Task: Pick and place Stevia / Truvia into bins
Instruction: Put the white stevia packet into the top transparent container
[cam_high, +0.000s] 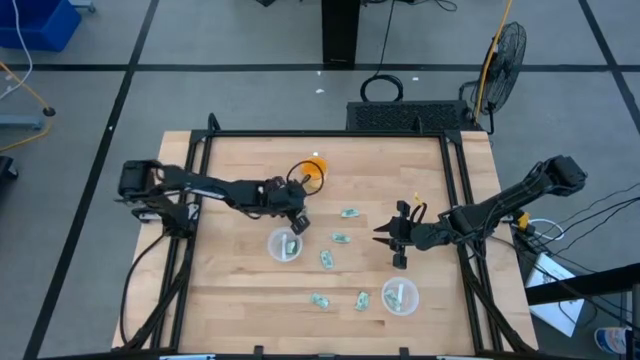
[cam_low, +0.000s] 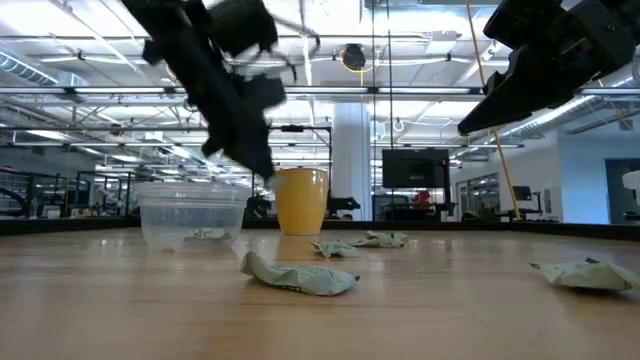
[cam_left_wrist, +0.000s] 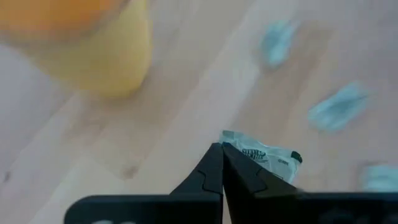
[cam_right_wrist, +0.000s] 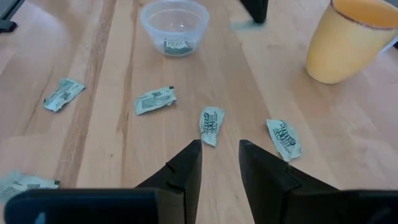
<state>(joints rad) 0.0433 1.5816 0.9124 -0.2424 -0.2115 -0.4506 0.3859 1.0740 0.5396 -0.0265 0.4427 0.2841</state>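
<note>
1. Counter (cam_high: 240, 300): a pale wooden top that carries every item; both dark arms reach in over it from opposite sides.
2. Orange cup (cam_high: 312, 172): stands toward the far edge, not one of the bins.
3. Bins: two clear cups. The left bin (cam_high: 285, 245) sits just below the left gripper in the overhead view and already contains a packet. The right bin (cam_high: 400, 297) stands near the front edge, below the right gripper, and also contains a packet.
4. Left gripper (cam_high: 297, 222): hangs between the orange cup and the left bin. Its fingers (cam_left_wrist: 214, 171) are pressed together on a held packet (cam_left_wrist: 264, 155), which juts out past the tips. The decisive relation: the left bin lies just toward the front of these fingers, so the drop appears to need only a short carry over the rim.
5. Right gripper (cam_high: 395, 240): hovers above the counter with its fingers (cam_right_wrist: 183, 168) spread and nothing between them. A centre packet (cam_right_wrist: 211, 124) lies directly ahead of the gap, its long axis roughly in line with the reach.
6. Loose packets: others lie scattered, such as one at (cam_high: 349, 212) and the front pair (cam_high: 320, 300), all well apart from the left arm; the right arm is nearer most of them.
</note>
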